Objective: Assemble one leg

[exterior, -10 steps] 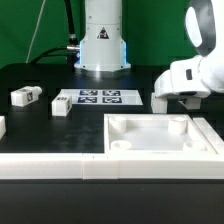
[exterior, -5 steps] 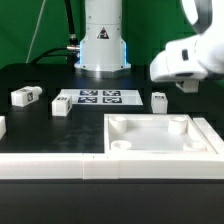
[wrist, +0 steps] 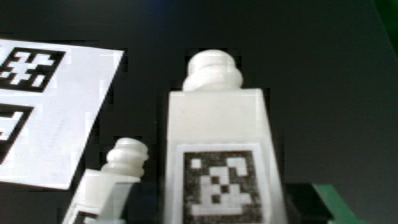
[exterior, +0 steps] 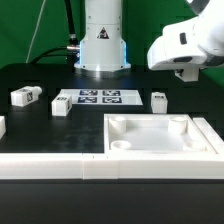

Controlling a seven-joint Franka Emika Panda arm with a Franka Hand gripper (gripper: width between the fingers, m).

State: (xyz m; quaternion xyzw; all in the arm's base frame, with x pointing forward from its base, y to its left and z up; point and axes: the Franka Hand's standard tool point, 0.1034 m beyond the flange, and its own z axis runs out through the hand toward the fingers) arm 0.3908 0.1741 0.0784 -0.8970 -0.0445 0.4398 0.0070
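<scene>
Going across the table (exterior: 30,80): one small block (exterior: 22,96), another block (exterior: 62,107), the marker board (exterior: 98,97), then the leg (exterior: 159,100), lying just beside that board, tag up, its long side pointing front to back. The pincer (exterior: 186,72) hangs above it, a bit toward the exterior view's right. Its fingers are hidden, so I cannot tell if they are apart.

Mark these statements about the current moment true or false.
1. The pincer grips a leg. False: it hangs above the table, apart from the nearest leg, which rests on the table.
2. Another leg sits at the exterior view's left of the marker board. True.
3. The large panel stands upright. False: it lies flat.
4. The large panel lies nearer the exterior camera than the marker board. True.
</scene>
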